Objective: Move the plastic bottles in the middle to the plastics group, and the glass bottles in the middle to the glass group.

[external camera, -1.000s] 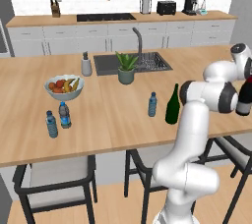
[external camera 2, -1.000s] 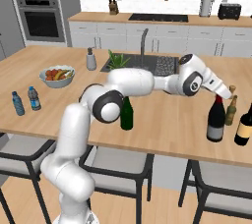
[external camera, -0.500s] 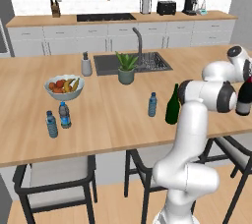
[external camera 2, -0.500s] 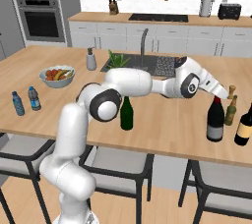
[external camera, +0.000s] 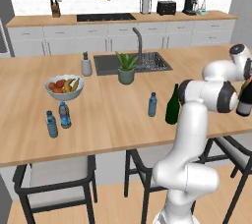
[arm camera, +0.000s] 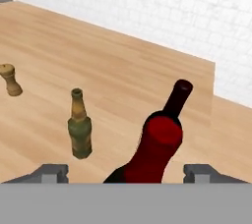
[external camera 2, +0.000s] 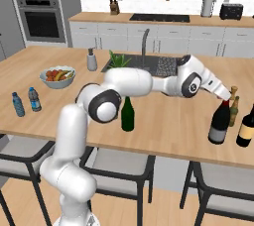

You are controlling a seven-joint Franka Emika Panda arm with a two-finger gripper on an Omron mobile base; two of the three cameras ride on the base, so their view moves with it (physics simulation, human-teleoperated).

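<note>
My gripper [arm camera: 126, 171] stands open at the far right of the island. A dark red wine bottle [arm camera: 156, 145] leans between its fingers [arm camera: 54, 171], with a gap on the left side. That same bottle [external camera 2: 219, 122] is beside the glass group: an amber-brown bottle [external camera 2: 233, 111] and a dark bottle [external camera 2: 246, 126]. In the middle of the island, the dark green wine bottle [external camera: 172, 105] and the small blue-capped water bottle [external camera: 152, 105] stand upright. The plastics group, two small bottles [external camera: 51, 124] [external camera: 64, 115], is near the left front edge.
A fruit bowl [external camera: 64, 86], a potted plant [external camera: 126, 68] and a sink [external camera: 150, 62] lie toward the back of the island. A wooden shaker [arm camera: 10, 79] stands beyond the amber bottle [arm camera: 79, 130]. Stools [external camera: 56, 179] line the front edge.
The gripper has moved down a little, its fingers open around the dark wine bottle, which is still on the counter. The arm has barely moved.
</note>
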